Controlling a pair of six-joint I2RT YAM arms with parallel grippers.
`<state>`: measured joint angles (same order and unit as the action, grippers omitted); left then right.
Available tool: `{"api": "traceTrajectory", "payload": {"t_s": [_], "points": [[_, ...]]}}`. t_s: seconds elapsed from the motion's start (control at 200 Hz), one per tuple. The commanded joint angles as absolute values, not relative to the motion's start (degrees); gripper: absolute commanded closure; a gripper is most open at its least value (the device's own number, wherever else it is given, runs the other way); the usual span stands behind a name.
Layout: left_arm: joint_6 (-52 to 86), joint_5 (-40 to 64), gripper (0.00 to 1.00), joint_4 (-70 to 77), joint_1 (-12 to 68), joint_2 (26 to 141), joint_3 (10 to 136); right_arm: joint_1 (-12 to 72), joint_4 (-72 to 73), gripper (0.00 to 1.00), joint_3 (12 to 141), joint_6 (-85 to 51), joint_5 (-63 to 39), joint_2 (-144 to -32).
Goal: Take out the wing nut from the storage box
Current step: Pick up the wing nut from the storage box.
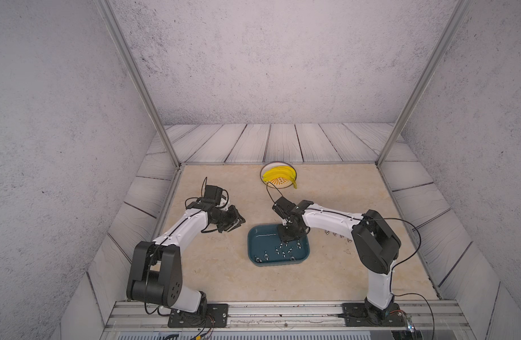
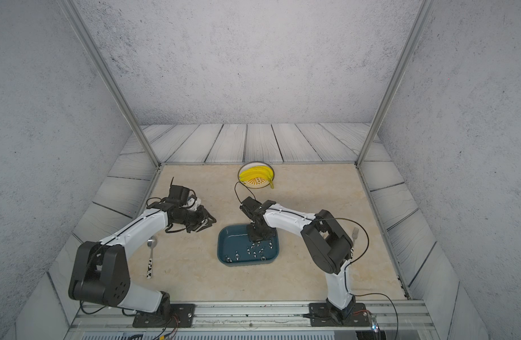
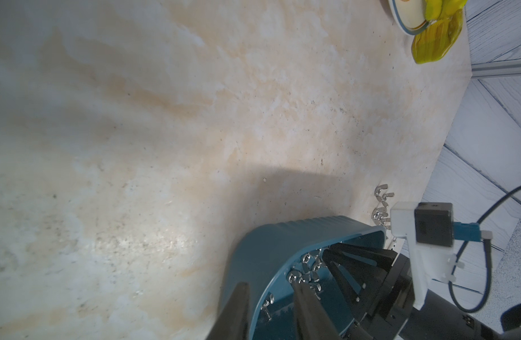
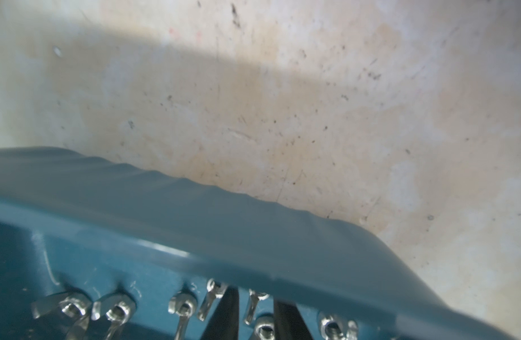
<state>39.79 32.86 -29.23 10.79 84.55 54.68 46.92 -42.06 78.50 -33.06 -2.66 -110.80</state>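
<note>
Since the wing nuts (image 1: 282, 251) lie scattered flat over the floor of the teal storage box (image 1: 260, 240), mostly in its near half, the right gripper (image 1: 285, 241) pretty much has to come at them from straight above. That's how it stands: fingertips down at the box floor, in among the nuts. In the right wrist view its two black fingers (image 4: 228, 315) are only a little apart, with one wing nut (image 4: 254, 303) sitting in the gap. I can't tell whether it's actually pinched or just straddled, because that view is too blurry and cropped. My guess is this is the grab step, with the lift not yet done.

The left gripper (image 1: 241, 222) hangs over bare table just left of the box, jaws partly spread, nothing in them. It looks parked to stay out of the way, or maybe to steady the box if that light plastic slides.

A few loose wing nuts (image 1: 337, 235) lie on the table right of the box, under the right arm, so that's probably the drop spot. The bananas (image 1: 279, 174) on their plate (image 1: 278, 185) sit at the far edge, well apart.

The risk I see is that the nuts are tiny and slick, so it's easy to snag two or squirt one out.
</note>
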Motion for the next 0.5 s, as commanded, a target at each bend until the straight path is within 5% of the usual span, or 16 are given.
{"api": "traceTrajectory", "payload": {"t_s": [0.0, 0.495], "points": [[39.6, 33.6, 0.68, -28.7, 11.1, 85.1, 54.7, 47.1, -44.3, 0.74, 79.5, -34.0, -1.1, -111.9], [39.7, 33.7, 0.68, -28.3, 11.1, 85.8, 54.6, 47.1, -43.2, 0.75, 80.7, -34.4, -0.5, -115.5]]}}
